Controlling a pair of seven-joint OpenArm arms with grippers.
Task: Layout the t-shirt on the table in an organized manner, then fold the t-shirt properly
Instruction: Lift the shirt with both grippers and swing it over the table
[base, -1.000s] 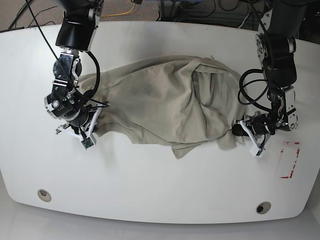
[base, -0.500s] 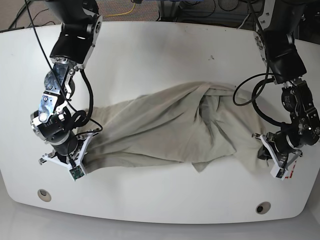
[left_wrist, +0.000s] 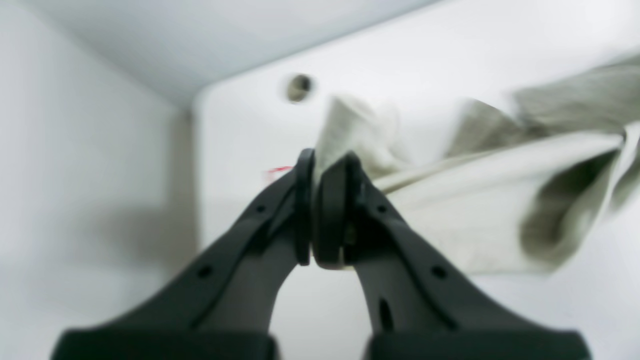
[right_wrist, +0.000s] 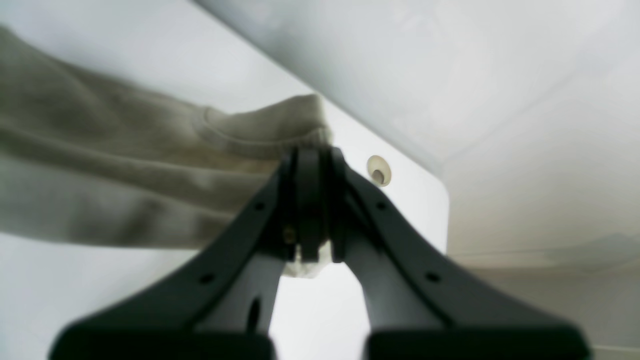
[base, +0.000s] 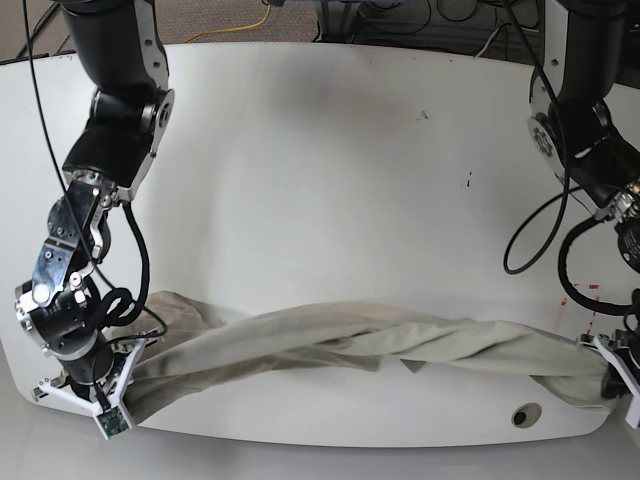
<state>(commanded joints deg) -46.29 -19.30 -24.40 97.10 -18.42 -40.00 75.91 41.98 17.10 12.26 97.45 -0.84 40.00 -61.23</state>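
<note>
The beige t-shirt (base: 350, 345) lies stretched into a long twisted band along the front edge of the white table (base: 330, 150). My left gripper (left_wrist: 324, 210) is shut on a bunched end of the t-shirt (left_wrist: 500, 215); in the base view it sits at the front right corner (base: 620, 385). My right gripper (right_wrist: 312, 210) is shut on a hemmed edge of the t-shirt (right_wrist: 125, 170); in the base view it is at the front left corner (base: 95, 400).
A round grommet hole (base: 521, 415) sits near the front right, under the cloth band. Red tape marks (base: 590, 295) lie close to the right edge. In the wrist views a grommet (left_wrist: 299, 87) (right_wrist: 378, 171) shows just beyond each gripper. Cables trail behind the table.
Both arms have pulled the t-shirt from the table's middle down to the front edge and outward to the corners. The crumpled heap is now a long taut band.
</note>
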